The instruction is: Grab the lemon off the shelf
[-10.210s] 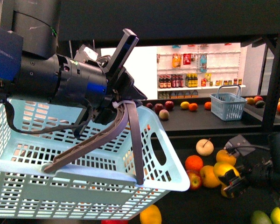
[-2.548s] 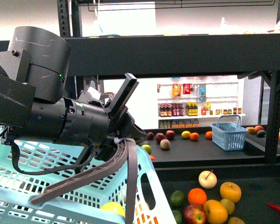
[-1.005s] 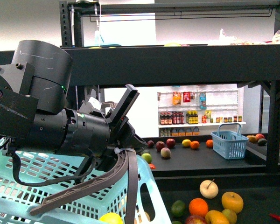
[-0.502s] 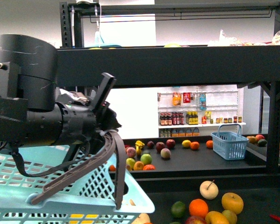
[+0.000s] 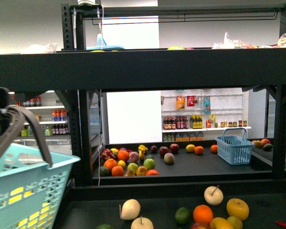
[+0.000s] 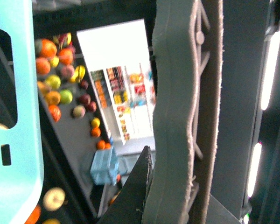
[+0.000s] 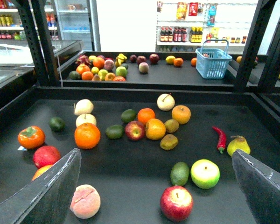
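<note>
Left arm had swung way off to the left since half a second earlier. It used to block most of the front view, and now only its edge showed, so the whole fruit spread was in sight.

Biggest thing we saw was the shelf [image 5: 157, 67], a black rack with raised-lip trays and loose fruit on both the near and far tiers. Next was the light blue basket [image 5: 43, 186], sitting low at the left of the front view. The left pincer [image 5: 19, 143] had its black fingers [image 6: 177, 116] at the basket's grey-brown handle. We honestly couldn't tell if it was really clamping the handle or just hooked on it.

The right pincer [image 7: 155, 153] was wide open and holding nothing, hanging above the near tray.

As for the lemon [image 5: 23, 222], we only saw yellow patches through the basket's slots. So it looked to be inside the basket, though we couldn't make out its shape.

Smaller stuff: a little blue basket [image 5: 233, 149] on the far tier, a green apple [image 7: 205, 173] just beside a red apple [image 7: 176, 203], and a red chili [image 7: 220, 138] next to a pear [image 7: 238, 145].
</note>
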### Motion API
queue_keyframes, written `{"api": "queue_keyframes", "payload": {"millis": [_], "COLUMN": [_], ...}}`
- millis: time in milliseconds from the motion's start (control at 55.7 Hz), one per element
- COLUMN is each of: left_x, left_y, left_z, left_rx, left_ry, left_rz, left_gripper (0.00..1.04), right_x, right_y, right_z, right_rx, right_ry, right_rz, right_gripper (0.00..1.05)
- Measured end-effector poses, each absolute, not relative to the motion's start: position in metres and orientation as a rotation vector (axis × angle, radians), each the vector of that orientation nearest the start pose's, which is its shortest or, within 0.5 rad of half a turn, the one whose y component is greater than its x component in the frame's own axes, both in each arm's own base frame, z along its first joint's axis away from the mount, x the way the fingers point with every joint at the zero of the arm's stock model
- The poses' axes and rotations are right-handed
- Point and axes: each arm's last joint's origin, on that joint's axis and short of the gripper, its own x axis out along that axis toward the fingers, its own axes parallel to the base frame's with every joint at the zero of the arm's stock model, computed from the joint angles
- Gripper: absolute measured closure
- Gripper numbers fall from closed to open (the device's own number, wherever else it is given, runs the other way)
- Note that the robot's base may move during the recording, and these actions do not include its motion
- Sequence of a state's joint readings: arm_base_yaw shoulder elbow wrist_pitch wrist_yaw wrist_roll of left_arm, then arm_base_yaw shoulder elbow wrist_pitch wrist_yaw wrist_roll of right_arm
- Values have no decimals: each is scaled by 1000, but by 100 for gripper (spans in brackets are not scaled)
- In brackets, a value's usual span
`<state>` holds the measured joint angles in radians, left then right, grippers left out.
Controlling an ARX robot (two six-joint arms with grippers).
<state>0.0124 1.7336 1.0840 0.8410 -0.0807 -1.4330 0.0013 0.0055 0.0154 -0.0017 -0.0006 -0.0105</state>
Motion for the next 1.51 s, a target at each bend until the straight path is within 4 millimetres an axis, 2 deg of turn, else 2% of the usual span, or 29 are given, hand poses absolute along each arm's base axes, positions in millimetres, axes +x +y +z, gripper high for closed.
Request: {"api": "queue_keyframes", "payload": {"millis": [108,305,449,574,879,1220,1507], "left_x": [384,376,373,376,379,378,377], "left_y": [42,81,104,127,151,158,158], "left_z": [282,276,262,238,210,200,200], "left_rx": [-1479,-1505,-1527,-1548,-1542,-1557,-1547], "left_ry": [-332,-476,-560,-574,-539,-555,-564], "left_rz": [-25,-15,-21,-21,-41,-55,-58], "left_gripper": [97,97,97,98,98,97,45], "right_x": [97,97,97,97,97,97,97], "right_y": [0,0,0,0,0,0,0], "right_z": [168,168,168,168,168,168,168], "right_rx": [-10,-10,-10,-10,-10,-10,-10], "right_ry": [-8,-8,-8,-8,-8,-8,-8], "right_rz": [2,2,2,2,2,2,2], "right_gripper": [7,7,7,7,7,7,7]}}
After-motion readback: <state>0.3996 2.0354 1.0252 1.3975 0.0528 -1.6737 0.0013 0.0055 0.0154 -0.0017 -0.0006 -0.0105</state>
